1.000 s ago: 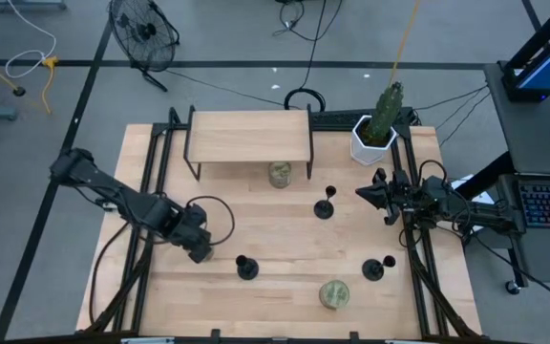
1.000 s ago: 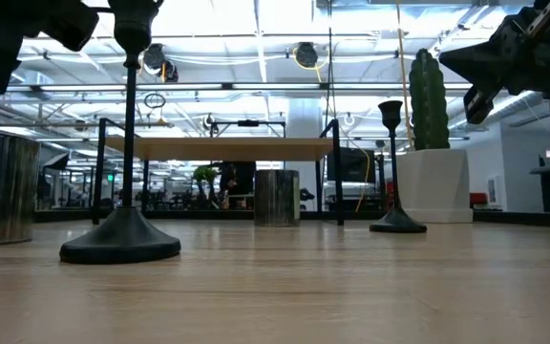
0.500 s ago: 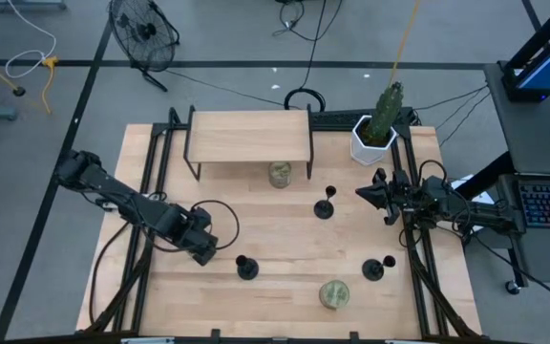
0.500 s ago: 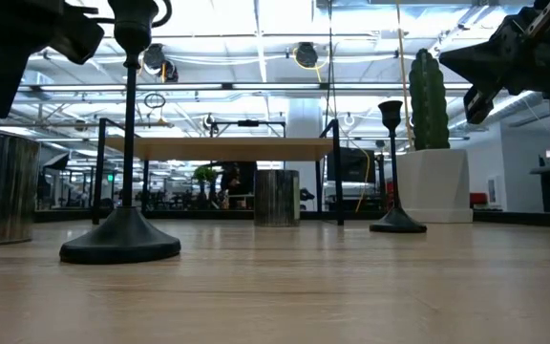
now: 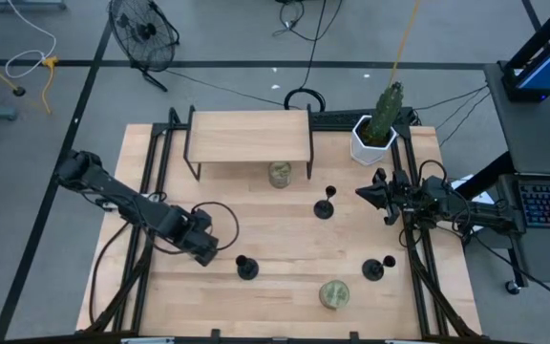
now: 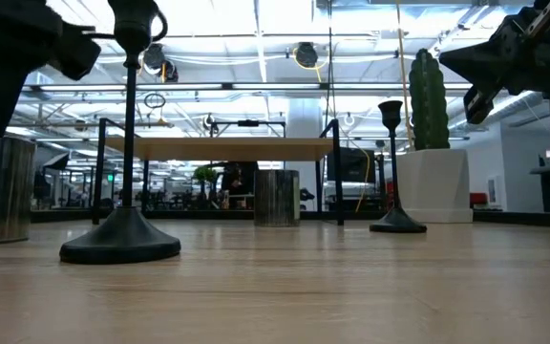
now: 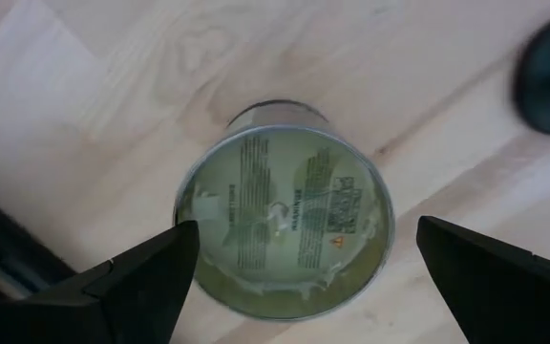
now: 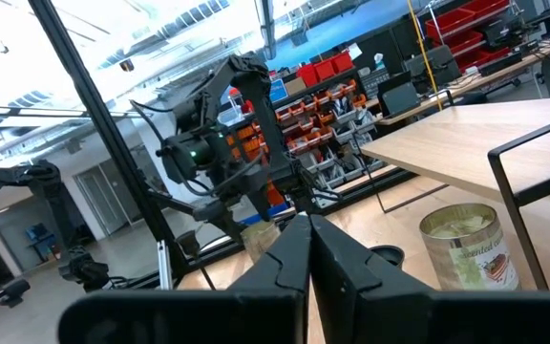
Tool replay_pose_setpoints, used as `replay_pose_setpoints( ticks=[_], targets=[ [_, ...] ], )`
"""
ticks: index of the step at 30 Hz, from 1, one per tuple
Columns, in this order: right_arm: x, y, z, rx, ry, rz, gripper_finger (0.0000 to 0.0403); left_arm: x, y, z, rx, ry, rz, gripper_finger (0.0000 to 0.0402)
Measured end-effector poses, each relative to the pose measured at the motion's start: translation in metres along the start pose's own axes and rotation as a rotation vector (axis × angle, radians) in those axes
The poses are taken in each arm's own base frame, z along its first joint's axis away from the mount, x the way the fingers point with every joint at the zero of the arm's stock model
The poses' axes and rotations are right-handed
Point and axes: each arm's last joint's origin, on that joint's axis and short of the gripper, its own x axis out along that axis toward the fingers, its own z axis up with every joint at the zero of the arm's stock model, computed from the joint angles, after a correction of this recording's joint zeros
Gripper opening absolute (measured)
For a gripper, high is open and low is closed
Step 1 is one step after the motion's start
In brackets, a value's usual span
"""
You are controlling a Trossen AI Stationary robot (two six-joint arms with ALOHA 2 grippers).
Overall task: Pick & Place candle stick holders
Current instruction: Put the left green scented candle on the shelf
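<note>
The left claw (image 5: 201,250) hangs over the table's (image 5: 275,296) front-left part, its fingers spread wide apart above a greenish tin (image 7: 285,225), with the nearest candle stick holder (image 5: 246,268) standing just to the right of it. The other two candle stick holders stand upright, one near the table's middle (image 5: 325,205) and one near the front-right corner (image 5: 375,268). The right claw (image 5: 363,192) waits at the right edge, fingers pressed together.
</note>
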Motion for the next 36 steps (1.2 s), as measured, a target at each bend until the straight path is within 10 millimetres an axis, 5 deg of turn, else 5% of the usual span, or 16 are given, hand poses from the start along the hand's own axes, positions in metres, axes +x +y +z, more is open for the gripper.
replay_pose_setpoints(
  ticks=[16, 36],
  targets=[
    [0.0, 0.0, 0.0, -0.001, 0.0, 0.0, 0.0002, -0.021, 0.007, -0.006, 0.008, 0.141, -0.106, 0.0399],
    [0.0, 0.0, 0.0, -0.003, 0.0, 0.0, 0.0002, -0.021, 0.011, -0.009, 0.094, -0.001, -0.036, 0.04]
  ],
)
